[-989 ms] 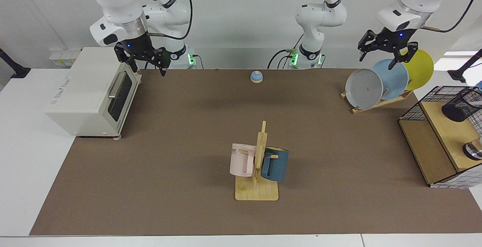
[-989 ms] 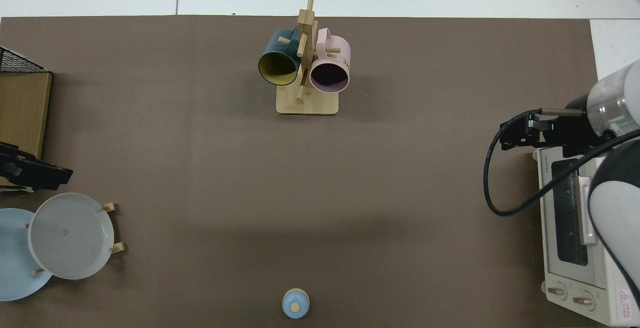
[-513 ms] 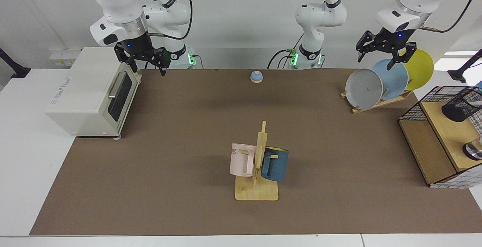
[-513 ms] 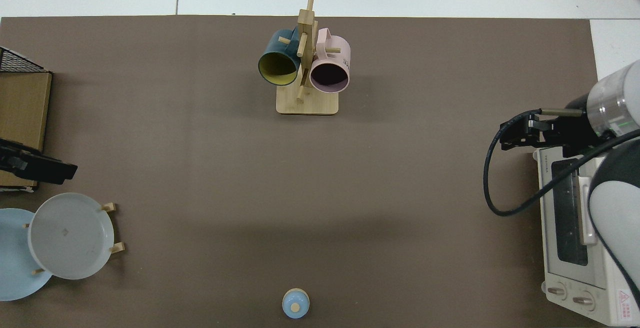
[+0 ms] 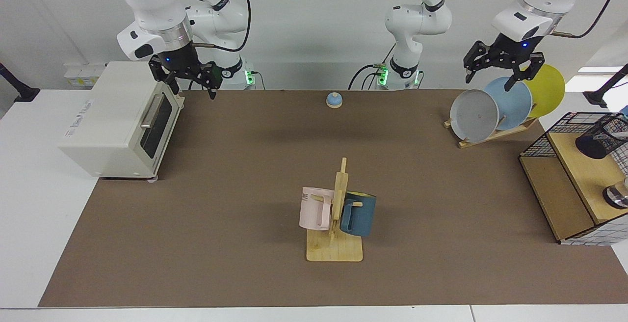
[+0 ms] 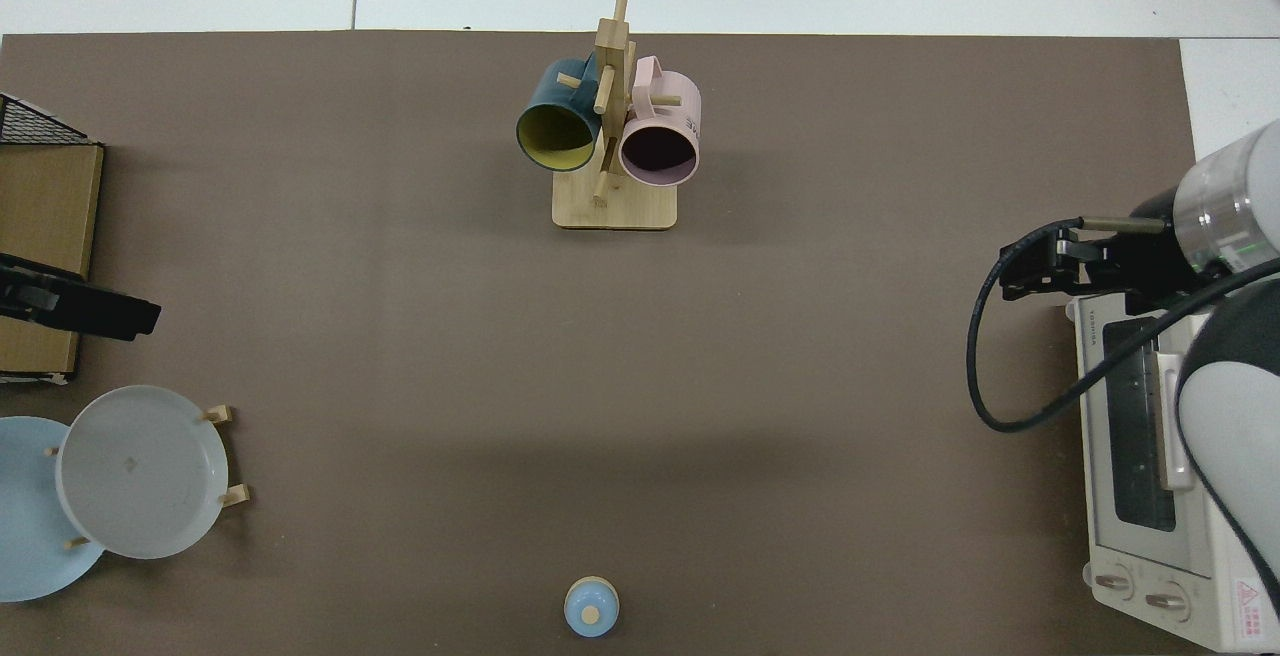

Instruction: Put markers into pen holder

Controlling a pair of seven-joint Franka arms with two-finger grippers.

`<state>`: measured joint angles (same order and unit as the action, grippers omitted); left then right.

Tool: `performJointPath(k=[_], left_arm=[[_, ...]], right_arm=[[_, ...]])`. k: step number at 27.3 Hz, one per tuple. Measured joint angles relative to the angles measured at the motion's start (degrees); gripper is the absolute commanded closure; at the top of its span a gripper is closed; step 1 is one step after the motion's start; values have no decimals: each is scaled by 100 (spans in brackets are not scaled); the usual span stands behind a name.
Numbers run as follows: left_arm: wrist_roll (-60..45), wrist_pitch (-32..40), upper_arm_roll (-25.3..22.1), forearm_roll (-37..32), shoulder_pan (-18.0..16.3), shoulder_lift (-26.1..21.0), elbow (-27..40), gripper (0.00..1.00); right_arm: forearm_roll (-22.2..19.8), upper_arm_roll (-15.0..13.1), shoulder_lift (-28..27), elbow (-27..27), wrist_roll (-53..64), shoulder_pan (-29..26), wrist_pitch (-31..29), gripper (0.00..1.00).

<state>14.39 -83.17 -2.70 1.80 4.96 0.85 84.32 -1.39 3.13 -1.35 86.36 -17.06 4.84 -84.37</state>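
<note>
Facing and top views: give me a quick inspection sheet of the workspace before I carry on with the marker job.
Surface: brown mat on a white table.
Job's things: pen holder stands upright on the wire basket's wooden shelf; marker not made out.
Clutter: toaster oven; mug tree with pink and blue mugs; three plates in a rack; small blue bell.
Grippers: left gripper open, above the plates; right gripper open, waiting by the toaster oven.
Cables: black cable loops from the right arm over the mat.
Surroundings: white wall; nothing else seen.
</note>
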Motion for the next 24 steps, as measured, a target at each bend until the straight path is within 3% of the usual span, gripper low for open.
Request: performJointPath(k=[24], left_arm=[[-307, 80, 87, 0, 0, -5, -3, 0]], right_arm=[[0, 0, 0, 0, 0, 0, 0, 0]])
